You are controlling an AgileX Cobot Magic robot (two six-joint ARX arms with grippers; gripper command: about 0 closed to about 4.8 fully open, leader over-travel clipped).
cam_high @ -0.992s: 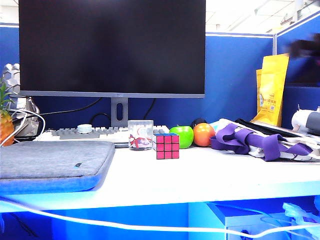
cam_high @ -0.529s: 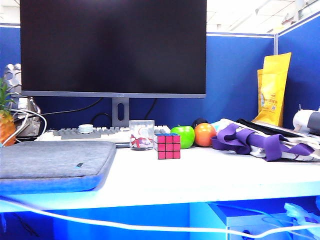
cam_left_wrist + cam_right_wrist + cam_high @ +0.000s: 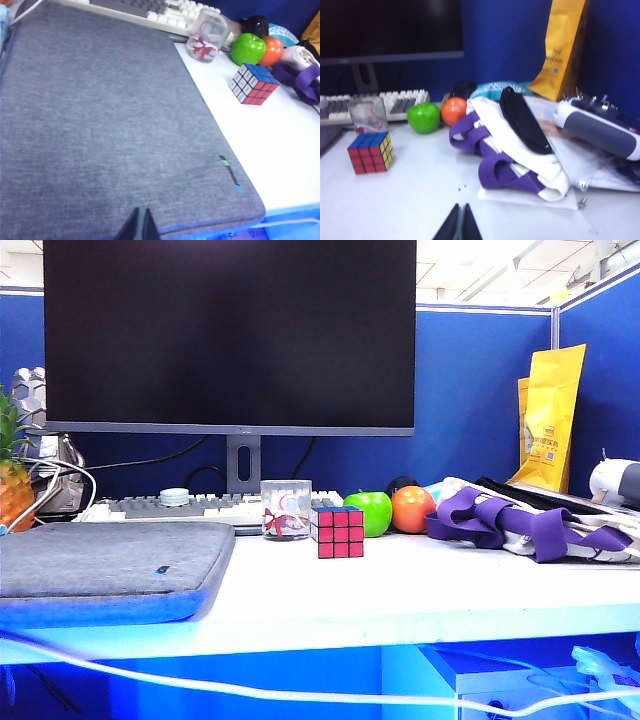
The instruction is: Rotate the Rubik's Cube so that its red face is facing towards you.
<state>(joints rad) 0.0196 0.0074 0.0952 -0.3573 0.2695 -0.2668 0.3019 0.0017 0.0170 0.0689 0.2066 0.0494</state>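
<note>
At centre frame the Rubik's Cube (image 3: pixel 340 532) shows its red face (image 3: pixel 341 535) frontward, so the clenched, empty left claw (image 3: pixel 139 223) and right claw (image 3: pixel 459 220), if they reach in needlessly, risk knocking it against the glass cup (image 3: pixel 286 509).

My right gripper (image 3: pixel 459 222) hangs with its fingers pressed together over the white desk (image 3: pixel 420 200). The cube (image 3: pixel 370 152) sits well ahead, red face (image 3: pixel 364 160) towards me, blue on top, near a green apple (image 3: pixel 424 118) and an orange (image 3: pixel 453 111).
</note>
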